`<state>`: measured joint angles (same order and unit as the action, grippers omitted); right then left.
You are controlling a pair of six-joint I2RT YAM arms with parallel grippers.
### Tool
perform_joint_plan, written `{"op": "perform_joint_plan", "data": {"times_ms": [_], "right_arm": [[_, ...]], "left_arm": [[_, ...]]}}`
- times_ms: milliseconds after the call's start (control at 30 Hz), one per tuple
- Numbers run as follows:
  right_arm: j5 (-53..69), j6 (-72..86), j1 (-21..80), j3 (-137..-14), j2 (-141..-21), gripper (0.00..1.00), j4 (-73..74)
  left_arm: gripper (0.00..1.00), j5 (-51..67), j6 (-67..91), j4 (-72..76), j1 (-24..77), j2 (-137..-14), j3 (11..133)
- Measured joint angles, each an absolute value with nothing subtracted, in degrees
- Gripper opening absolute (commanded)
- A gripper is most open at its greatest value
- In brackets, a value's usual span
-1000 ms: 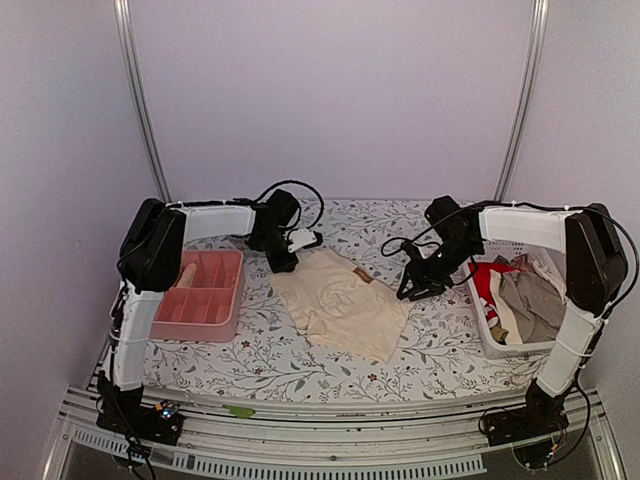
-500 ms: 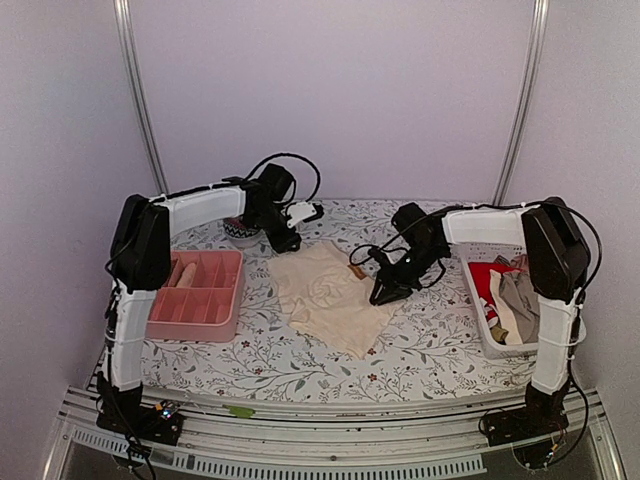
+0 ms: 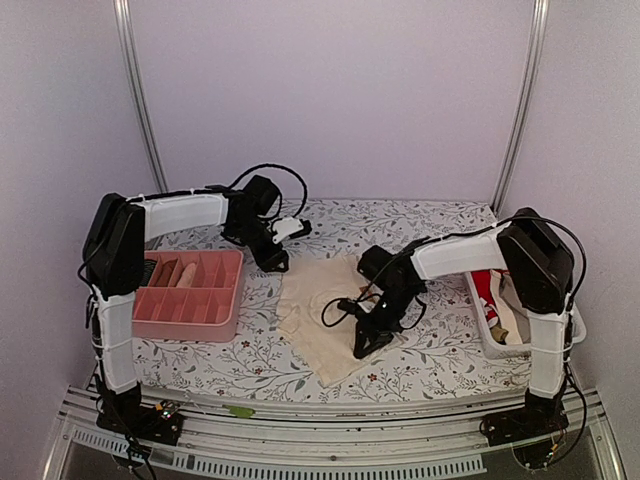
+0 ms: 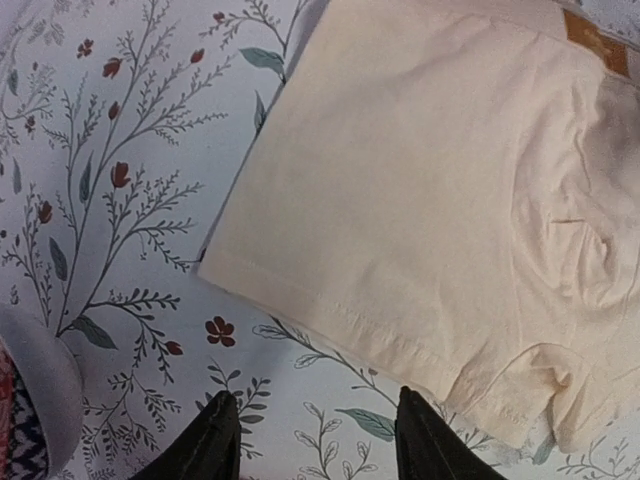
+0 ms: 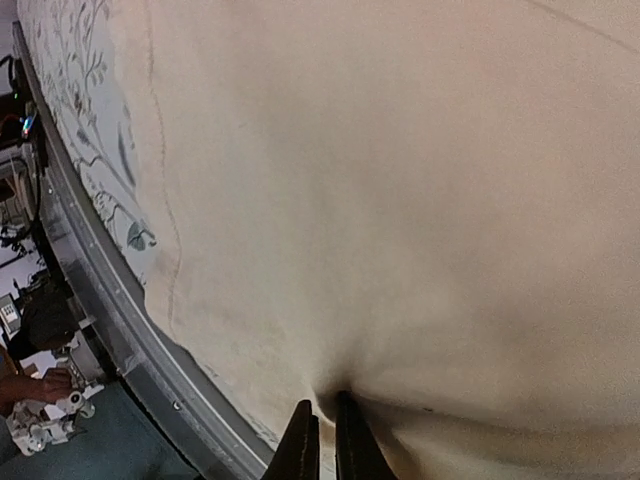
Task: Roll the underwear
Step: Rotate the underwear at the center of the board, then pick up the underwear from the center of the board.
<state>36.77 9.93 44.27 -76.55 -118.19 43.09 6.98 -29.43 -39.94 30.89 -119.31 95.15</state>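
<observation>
top external: cream cloth underwear (image 3: 318, 305) is laid flat on the floral-printed table cover (image 3: 440, 345), between the two tools. right gripper (image 3: 365, 345) has been brought across from beside the white plastic basket (image 3: 497, 345) and is now set down on the garment's near-right part. the cloth has been dragged nearer and leftward over the last second. left gripper (image 3: 275, 262) is held just off the garment's far-left corner, with the pink divided plastic tray (image 3: 190, 328) further out on its left.

left wrist: left gripper (image 4: 315, 440) is seen with fingers spread and nothing between them. the hem of the underwear (image 4: 420, 200) lies just ahead of the tips and is not touched. a small brown label (image 4: 600, 40) is seen far ahead, to the right. the jaws have been widened since a second ago, so a release is inferred.

right wrist: right gripper (image 5: 322, 440) is closed to a narrow slit on a pinch of the underwear (image 5: 400, 200); puckers are drawn into the tips. the metal table-edge rail (image 5: 100, 300) is seen off to the left.

judgement: hold has been passed from left to right. no fold or roll is visible, so positioning is still being done and rolling is not yet begun.
</observation>
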Motion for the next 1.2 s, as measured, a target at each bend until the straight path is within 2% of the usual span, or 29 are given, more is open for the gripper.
{"op": "perform_joint_plan", "data": {"times_ms": [133,200,533,800,1200], "right_arm": [[41.15,10.48,52.84,-80.51,-118.37,0.2,46.06],[43.38,11.07,53.3,-82.89,-117.56,0.25,45.65],[40.75,14.52,35.22,-82.21,-107.24,0.28,42.04],[37.17,15.94,31.86,-77.43,-101.6,0.31,41.01],[34.63,15.73,25.26,-81.21,-105.93,0.32,38.02]], "left_arm": [[0.51,9.21,-29.06,-40.49,31.16,-119.26,93.08],[0.49,10.57,-29.17,-40.97,31.35,-119.26,92.92],[0.45,14.33,-31.42,-41.04,36.58,-121.1,92.84],[0.45,14.76,-34.44,-40.36,40.4,-127.02,94.67],[0.48,15.49,-38.33,-40.29,42.89,-132.22,102.83]]}}
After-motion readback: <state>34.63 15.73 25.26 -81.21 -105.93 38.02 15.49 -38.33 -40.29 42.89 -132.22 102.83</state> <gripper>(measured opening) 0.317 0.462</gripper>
